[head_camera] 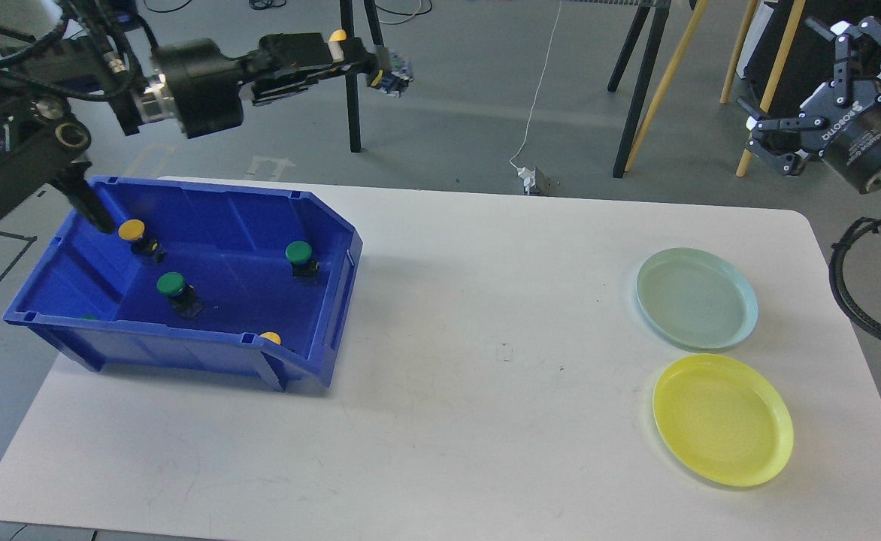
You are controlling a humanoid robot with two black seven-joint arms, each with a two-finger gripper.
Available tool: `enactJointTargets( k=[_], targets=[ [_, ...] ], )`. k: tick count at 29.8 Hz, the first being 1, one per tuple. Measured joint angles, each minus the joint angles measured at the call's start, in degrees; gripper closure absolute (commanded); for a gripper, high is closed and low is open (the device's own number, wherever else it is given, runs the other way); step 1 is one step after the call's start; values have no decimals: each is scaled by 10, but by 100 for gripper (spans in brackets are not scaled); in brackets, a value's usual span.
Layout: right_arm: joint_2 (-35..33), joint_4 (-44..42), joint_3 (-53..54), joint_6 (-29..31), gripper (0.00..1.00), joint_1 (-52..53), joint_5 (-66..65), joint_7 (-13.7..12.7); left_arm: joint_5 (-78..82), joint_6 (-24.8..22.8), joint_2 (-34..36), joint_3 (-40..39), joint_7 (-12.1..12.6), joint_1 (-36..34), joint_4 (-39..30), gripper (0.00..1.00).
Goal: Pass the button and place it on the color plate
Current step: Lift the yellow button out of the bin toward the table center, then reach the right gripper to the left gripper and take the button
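Observation:
My left gripper (369,66) is raised high above the table's back left, shut on a yellow button (382,74) with a small dark body. The blue bin (335,300) at the table's left holds a yellow button (132,231), two green buttons (171,284) (298,253), and another yellow button (270,338) half hidden behind the front wall. A pale green plate (696,298) and a yellow plate (722,419) lie at the right. My right gripper (794,83) is open and empty, held in the air beyond the table's back right corner.
The white table (485,391) has bare surface between the bin and the plates. Behind the table stand black stand legs (350,90), wooden legs (666,83), and a white cable (538,90) on the floor.

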Motion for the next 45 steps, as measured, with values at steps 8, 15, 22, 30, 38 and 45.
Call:
enactJointTargets(
  k=[8, 15, 22, 30, 38, 45],
  targets=[
    [-118, 234, 5, 6, 0, -103, -67, 62, -68, 0, -260, -5, 0, 12, 146, 99],
    [-95, 260, -1, 7, 0, -107, -90, 69, -68, 0, -295, -7, 0, 18, 167, 98],
    [-48, 234, -8, 7, 0, -96, -101, 69, -68, 0, -297, -7, 0, 19, 167, 98],
    [-5, 172, -68, 5, 0, -26, -104, 68, -69, 0, -296, -16, 0, 21, 168, 98],
    [60, 131, -128, 3, 9, 34, -104, 68, -69, 0, -297, -22, 0, 24, 168, 98],
    [64, 129, -131, 2, 51, 43, -105, 67, -69, 0, -296, -24, 0, 27, 168, 97]
  ],
)
